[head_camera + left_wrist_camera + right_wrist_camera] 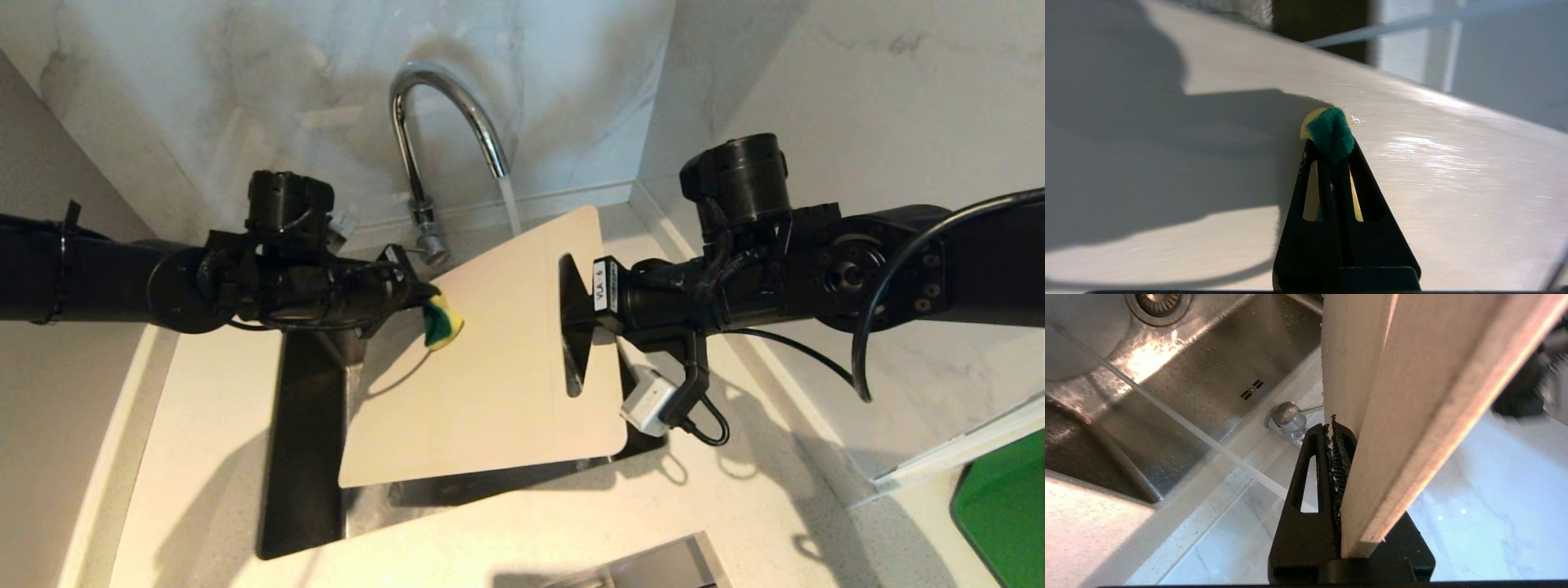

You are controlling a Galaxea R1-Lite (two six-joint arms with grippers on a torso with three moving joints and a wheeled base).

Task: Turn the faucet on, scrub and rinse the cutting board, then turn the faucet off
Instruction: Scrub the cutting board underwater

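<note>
Head view: we see the tall shiny chrome gooseneck faucet point(445, 122) running, a thin stream of water point(509, 204) falling just behind the far edge of the large flat off-white plastic cutting board point(490, 359), which sits tilted over the stainless steel sink point(310, 457). The right gripper point(581, 314) is clamped on the board's edge at the elongated handle cutout; in the right wrist view its jaws pinch the thin board edge point(1372, 457), with the sink drain point(1157, 302) and the faucet's base below and beyond. The left gripper point(420, 296) is closed tight on a yellow sponge with green scouring pad point(442, 322), pressed to the board's face near the edge opposite the right gripper. Left wrist view shows the sponge point(1329, 132) sticking out past the fingertips, touching the wet, glossy board point(1412, 183). A green tray point(1004, 514) lies on the white counter point(188, 457), well apart, beyond the right arm.
</note>
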